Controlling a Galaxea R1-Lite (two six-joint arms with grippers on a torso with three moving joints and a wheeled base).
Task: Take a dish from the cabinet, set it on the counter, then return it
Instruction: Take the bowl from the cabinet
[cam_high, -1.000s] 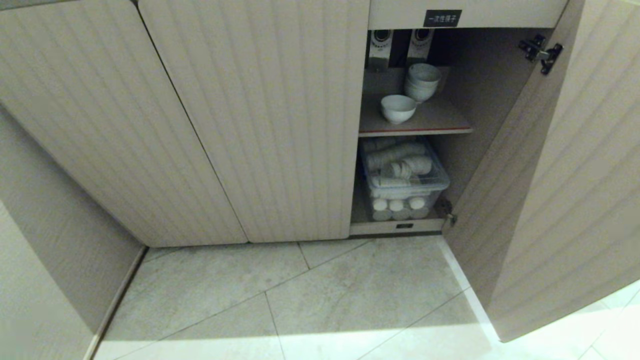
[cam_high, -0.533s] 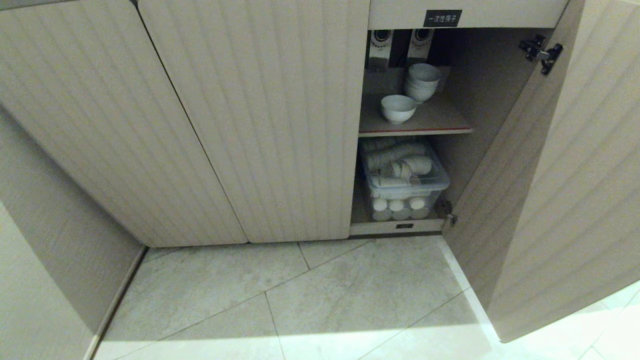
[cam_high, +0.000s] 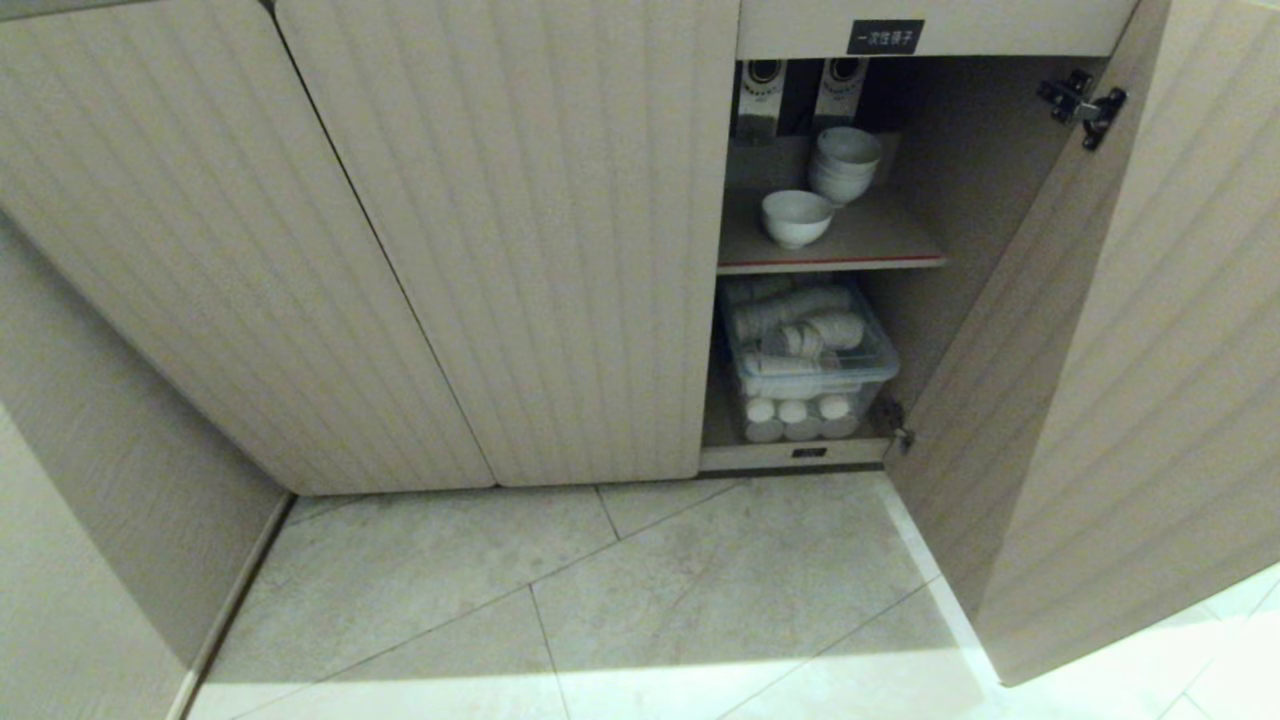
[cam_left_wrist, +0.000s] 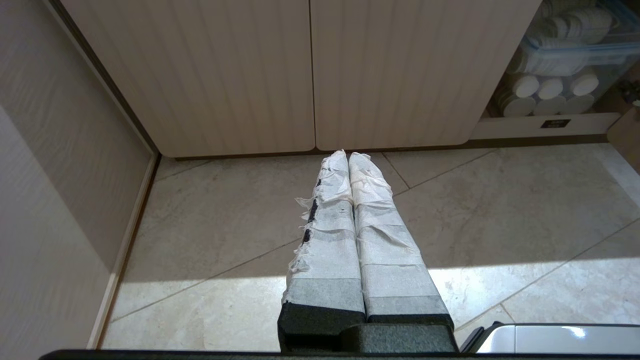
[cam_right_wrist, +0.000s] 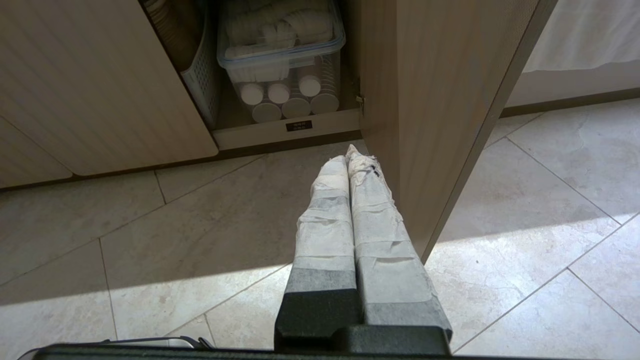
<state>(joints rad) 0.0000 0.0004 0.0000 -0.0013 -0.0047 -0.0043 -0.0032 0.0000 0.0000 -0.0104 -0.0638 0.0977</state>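
The cabinet (cam_high: 520, 250) stands ahead with its right door (cam_high: 1130, 380) swung open. On its red-edged upper shelf (cam_high: 880, 245) the dish (cam_high: 796, 217), a small white bowl, sits alone near the front. Neither arm shows in the head view. My left gripper (cam_left_wrist: 347, 154) hangs shut and empty over the floor tiles in front of the closed doors. My right gripper (cam_right_wrist: 350, 154) is shut and empty too, low over the tiles beside the open door's edge (cam_right_wrist: 480, 150). The counter is out of view.
A stack of like white bowls (cam_high: 846, 163) stands behind the dish. Below the shelf a clear plastic bin (cam_high: 808, 355) holds white cups and lids. A black label (cam_high: 885, 37) sits above the opening. A wall panel (cam_high: 90, 520) closes the left side.
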